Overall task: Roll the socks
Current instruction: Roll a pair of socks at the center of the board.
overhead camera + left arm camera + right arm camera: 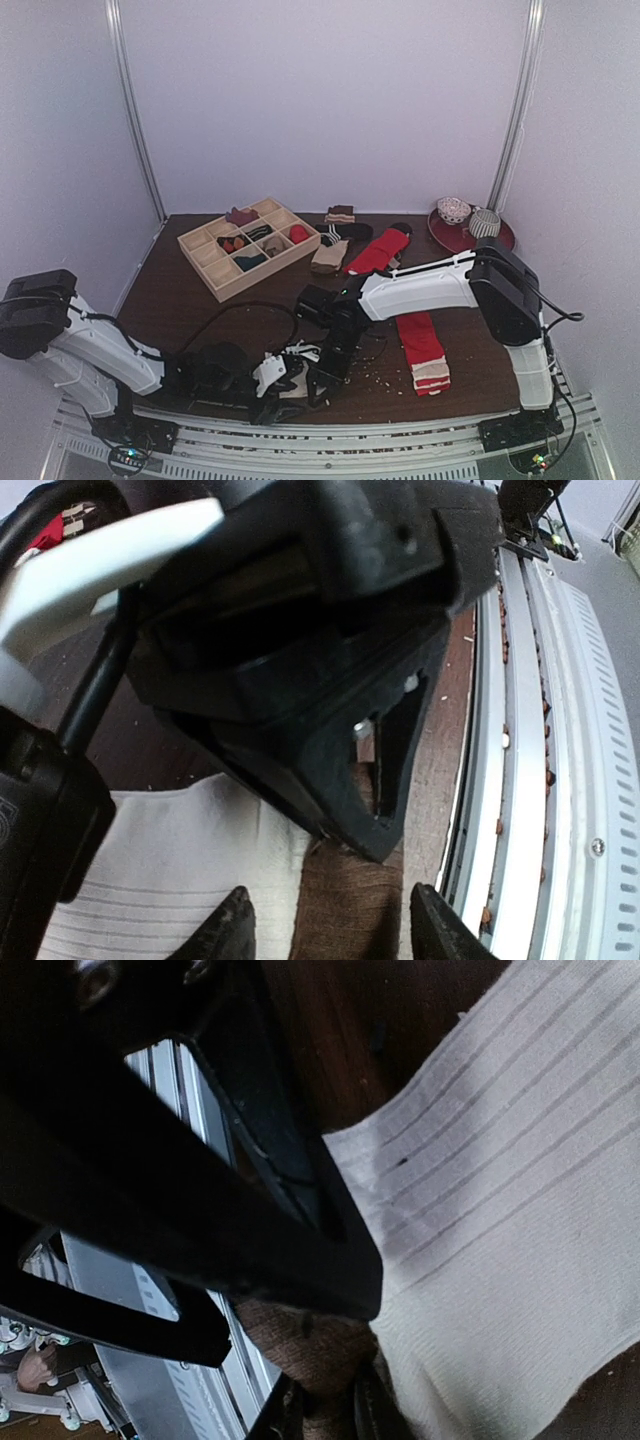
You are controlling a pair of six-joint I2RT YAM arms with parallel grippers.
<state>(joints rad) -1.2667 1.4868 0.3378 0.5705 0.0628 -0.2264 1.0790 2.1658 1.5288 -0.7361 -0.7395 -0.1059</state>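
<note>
The cream sock (pixel 303 350) lies at the table's front edge between both grippers. In the left wrist view its ribbed cream body (pixel 150 880) lies left of its brown band (pixel 350 900). My left gripper (pixel 335 930) is open, one fingertip on each side of the brown band. My right gripper (pixel 330 1420) is shut on the brown band (pixel 320 1345), and the cream body (pixel 500 1210) spreads to the right. The two grippers are nearly touching (pixel 275 375) (pixel 325 372). The red sock with a white-striped end (pixel 422 350) lies flat under the right arm.
A wooden compartment tray (pixel 215 265) with rolled socks stands at the back left. A plain red sock (pixel 380 250), a black-and-white striped sock (pixel 335 238) and other socks lie behind. A red plate (pixel 450 238) with balls is at the back right. A metal rail (pixel 530 780) borders the front edge.
</note>
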